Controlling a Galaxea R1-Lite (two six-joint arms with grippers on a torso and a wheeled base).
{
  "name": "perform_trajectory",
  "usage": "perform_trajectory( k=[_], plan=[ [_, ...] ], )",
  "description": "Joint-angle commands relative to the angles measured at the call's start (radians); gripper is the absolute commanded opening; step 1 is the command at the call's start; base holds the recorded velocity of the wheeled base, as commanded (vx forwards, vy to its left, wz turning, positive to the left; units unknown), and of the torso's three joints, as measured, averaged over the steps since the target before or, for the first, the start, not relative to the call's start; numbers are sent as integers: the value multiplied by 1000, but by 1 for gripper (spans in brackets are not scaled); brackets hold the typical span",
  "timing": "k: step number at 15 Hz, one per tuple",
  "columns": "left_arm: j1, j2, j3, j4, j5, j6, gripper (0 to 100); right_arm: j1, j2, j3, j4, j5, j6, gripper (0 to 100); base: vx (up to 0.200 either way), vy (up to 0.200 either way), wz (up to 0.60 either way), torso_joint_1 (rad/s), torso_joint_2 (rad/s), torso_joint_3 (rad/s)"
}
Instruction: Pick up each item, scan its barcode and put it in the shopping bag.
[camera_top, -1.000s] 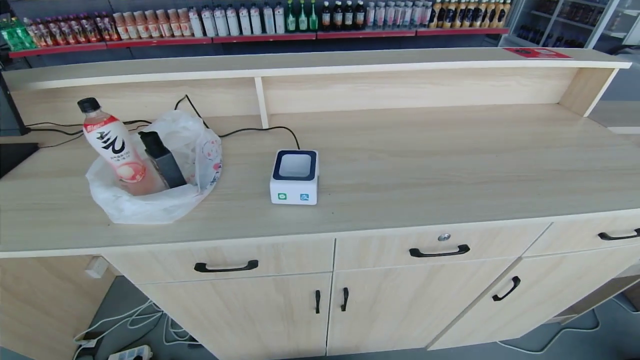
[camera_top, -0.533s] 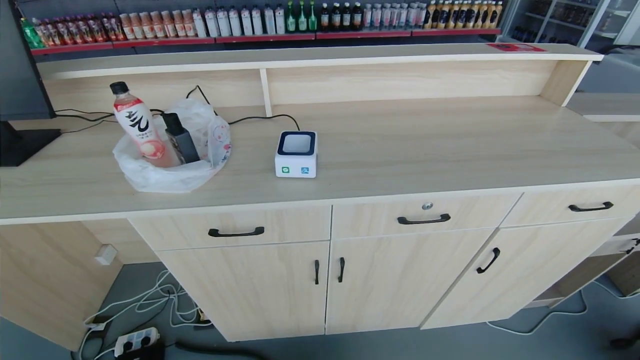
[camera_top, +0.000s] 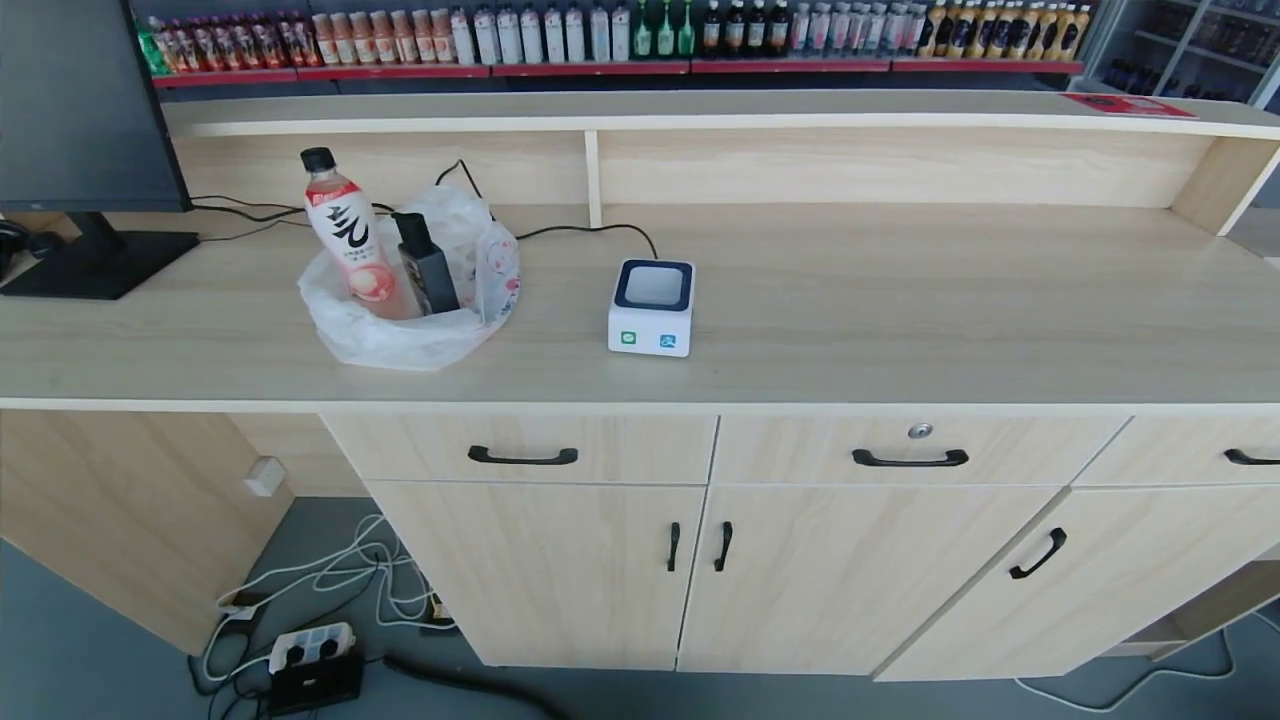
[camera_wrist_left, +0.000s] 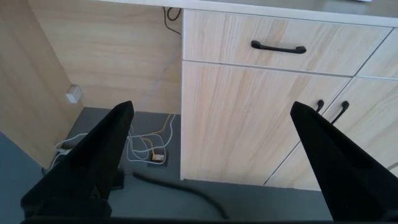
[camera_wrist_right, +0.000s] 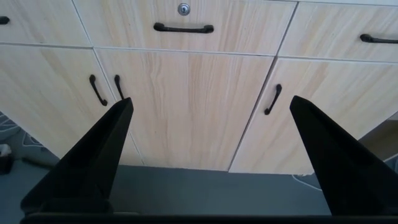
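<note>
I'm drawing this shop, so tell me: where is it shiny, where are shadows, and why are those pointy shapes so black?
Head view: the scanner has a pale, shiny top window; the shopping bag casts only a soft shadow on the counter. Left and right wrist views: the left gripper and right gripper show jaws as dark silhouettes against the lit cabinet doors.

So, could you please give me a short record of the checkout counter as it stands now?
bag: shopping bag on the counter, open
in bag: bottle standing, dark box beside it
scanner: on the counter, to the bag's right, apart from it
left gripper: open, empty, low before the cabinet doors
right gripper: open, empty, low before the cabinet doors
</note>
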Motion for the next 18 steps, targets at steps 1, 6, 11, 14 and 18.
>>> perform_trajectory(
  k=[1, 6, 11, 14, 18],
  plan=[
    [0, 0, 0, 1, 2, -1, 100, 0, 2, 0, -2, 0, 0, 100, -200, -200, 0, 17, 17, 2],
    [0, 0, 0, 1, 2, -2, 100, 0, 2, 0, 0, 0, -2, 100, -160, -160, 0, -4, 8, 1],
    [0, 0, 0, 1, 2, -1, 100, 0, 2, 0, 0, 0, 2, 100, 0, 0, 0, 0, 0, 0],
    [0, 0, 0, 1, 2, -1, 100, 0, 2, 0, -2, 0, 0, 100, 0, 0, 0, 0, 0, 0],
    [0, 0, 0, 1, 0, -1, 100, 0, 2, 0, 0, 0, 2, 100, 0, 0, 0, 0, 0, 0]
  ],
)
